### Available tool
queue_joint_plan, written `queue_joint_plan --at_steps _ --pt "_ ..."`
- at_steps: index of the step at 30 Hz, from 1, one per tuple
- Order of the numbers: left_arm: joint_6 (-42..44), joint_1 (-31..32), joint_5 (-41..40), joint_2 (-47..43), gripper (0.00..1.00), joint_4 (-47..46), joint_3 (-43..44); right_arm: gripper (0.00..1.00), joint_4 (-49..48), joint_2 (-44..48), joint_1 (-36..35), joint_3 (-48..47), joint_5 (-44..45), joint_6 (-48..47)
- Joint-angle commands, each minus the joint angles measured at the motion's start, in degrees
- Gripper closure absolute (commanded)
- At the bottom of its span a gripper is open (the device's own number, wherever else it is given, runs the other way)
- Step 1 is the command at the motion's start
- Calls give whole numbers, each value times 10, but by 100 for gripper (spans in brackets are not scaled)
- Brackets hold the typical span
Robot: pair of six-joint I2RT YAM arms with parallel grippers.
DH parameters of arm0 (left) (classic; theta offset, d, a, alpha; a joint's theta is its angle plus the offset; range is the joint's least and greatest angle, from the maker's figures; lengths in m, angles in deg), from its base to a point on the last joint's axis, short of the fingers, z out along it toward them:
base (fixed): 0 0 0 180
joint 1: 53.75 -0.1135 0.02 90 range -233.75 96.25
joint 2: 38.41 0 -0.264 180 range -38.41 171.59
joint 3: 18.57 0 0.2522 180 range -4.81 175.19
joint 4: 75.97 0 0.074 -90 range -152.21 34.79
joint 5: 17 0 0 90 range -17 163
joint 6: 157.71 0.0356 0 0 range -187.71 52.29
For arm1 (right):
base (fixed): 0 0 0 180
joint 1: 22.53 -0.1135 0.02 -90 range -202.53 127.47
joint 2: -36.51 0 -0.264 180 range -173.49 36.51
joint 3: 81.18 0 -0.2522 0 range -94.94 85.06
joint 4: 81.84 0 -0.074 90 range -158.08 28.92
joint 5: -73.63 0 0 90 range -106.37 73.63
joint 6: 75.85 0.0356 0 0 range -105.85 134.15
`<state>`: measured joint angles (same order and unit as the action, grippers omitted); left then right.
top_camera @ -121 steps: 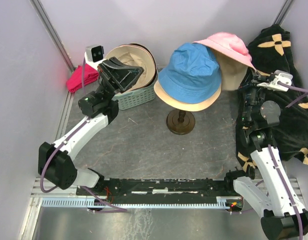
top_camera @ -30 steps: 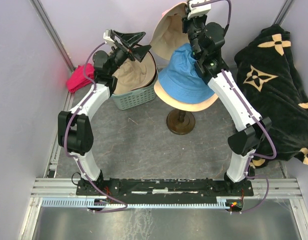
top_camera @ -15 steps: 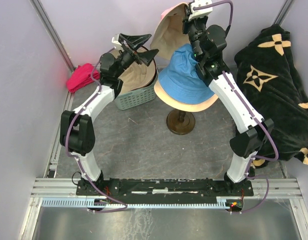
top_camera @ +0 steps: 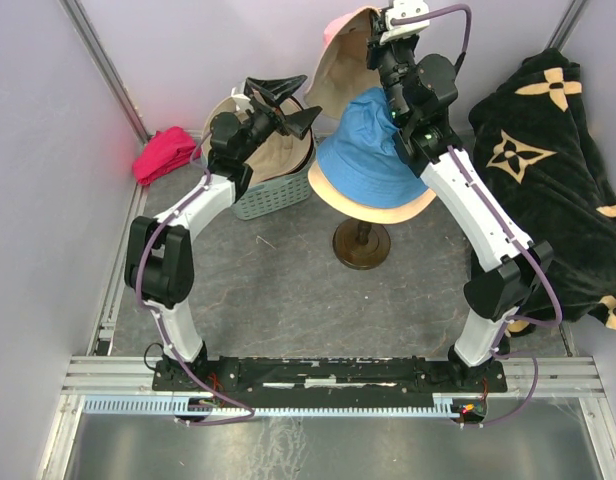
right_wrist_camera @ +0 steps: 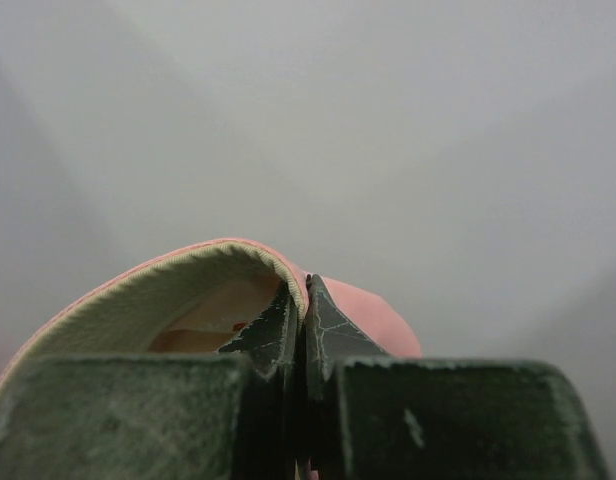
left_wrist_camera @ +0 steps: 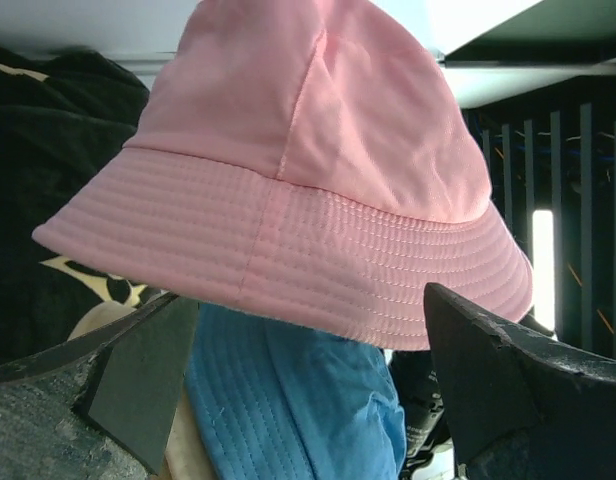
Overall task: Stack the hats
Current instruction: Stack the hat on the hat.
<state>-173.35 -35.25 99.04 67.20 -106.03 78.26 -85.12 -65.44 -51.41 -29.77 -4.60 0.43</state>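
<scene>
Logged against four seconds back: right arm up from beside the black cloth (top_camera: 548,180) to high over the stand (top_camera: 361,243), with the pink hat (top_camera: 340,62) carried off its rear-right spot. Left arm lowered, turned and opened its claw over the basket (top_camera: 271,197), edging right within the last second.

Found pink hat hanging in the air, above and just behind the blue hat (top_camera: 373,150). Blue hat seated on a tan hat (top_camera: 378,212) atop the stand. Found right claw (right_wrist_camera: 300,300) clamped on the pink brim edge, one thin fold of cloth between the fingers. Found left claw (top_camera: 286,103) spread wide and holding nothing, pink crown straight ahead in its wrist view.

Judged light, limp, not fragile. Droops from the single pinch with its mouth tilted, so unlikely to settle square over the blue crown unaided. Would take a second hold on the stitched brim, opposite the existing pinch, to spread the mouth. Expect cloth to cling rather than slip.

Room:
- Rear wall (top_camera: 238,40) close behind the lifted hat, little slack there.
- Open counter (top_camera: 288,300) in front of the stand.
- Basket, with a beige hat (top_camera: 258,150) in it, just left of the stand.
- Black cloth well to the right.
- Single-post stand: could tip under a sideways drag on the brim.
</scene>
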Motion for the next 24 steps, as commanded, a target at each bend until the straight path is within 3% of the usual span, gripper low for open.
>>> queue_joint_plan --at_steps 1,12,24 --pt "-35 0 -29 7 1 -32 -1 98 -45 31 -5 -5 -18 3" --pt "-67 0 -38 41 0 -60 53 98 -60 39 -5 11 -34 13" --pt "-100 6 -43 79 39 -140 79 98 -68 62 -5 35 -47 20"
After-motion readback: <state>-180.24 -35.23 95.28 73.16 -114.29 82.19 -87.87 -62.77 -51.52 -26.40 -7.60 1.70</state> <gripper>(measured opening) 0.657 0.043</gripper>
